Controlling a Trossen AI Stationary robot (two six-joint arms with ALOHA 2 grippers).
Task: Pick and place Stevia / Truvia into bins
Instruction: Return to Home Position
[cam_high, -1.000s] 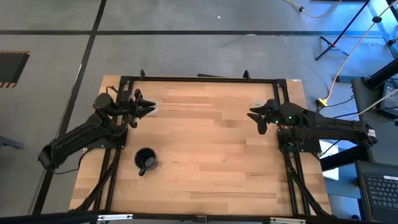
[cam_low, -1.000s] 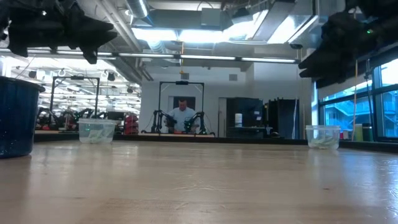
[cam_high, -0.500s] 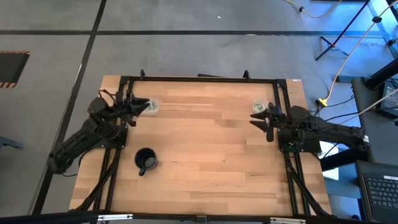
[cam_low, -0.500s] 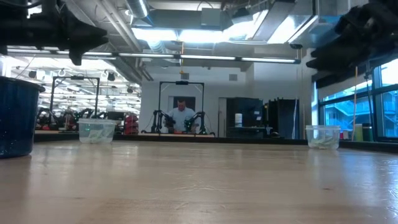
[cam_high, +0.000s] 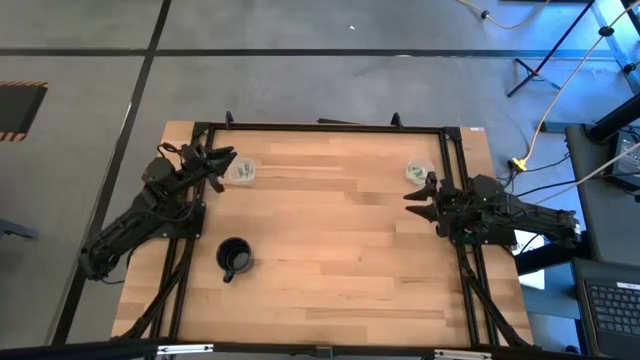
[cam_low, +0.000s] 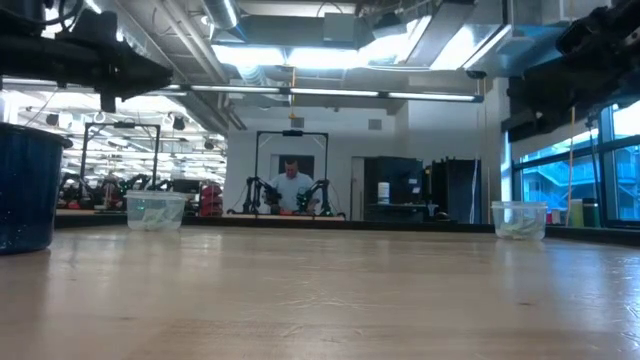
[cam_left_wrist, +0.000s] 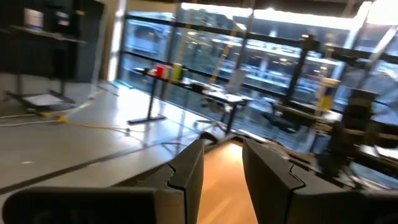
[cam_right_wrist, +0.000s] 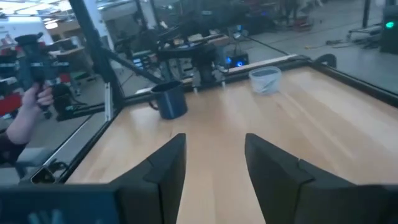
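Two clear plastic cups stand on their bases near the table's far edge, the left cup (cam_high: 241, 171) (cam_low: 155, 210) and the right cup (cam_high: 417, 172) (cam_low: 519, 219). Pale green and white sachets lie inside both. No sachet shows on the bare wood. My left gripper (cam_high: 224, 158) (cam_left_wrist: 222, 177) hangs open in the air just left of the left cup. My right gripper (cam_high: 416, 197) (cam_right_wrist: 214, 168) hangs open just on the near side of the right cup. The right wrist view shows the left cup (cam_right_wrist: 265, 79) across the table.
A dark mug (cam_high: 234, 257) (cam_low: 25, 200) (cam_right_wrist: 169, 99) stands on the table's left half, nearer the near edge. A black frame (cam_high: 320, 127) runs round the tabletop. A person's hand (cam_right_wrist: 28, 121) shows beyond the table's near side, and a person (cam_low: 292, 187) sits far behind the table.
Both grippers have drawn back from over the cups. The left one has moved toward the table's left and far edges, the right one toward the near and right edges, so both cups now show uncovered from above. The cups have stayed in place.
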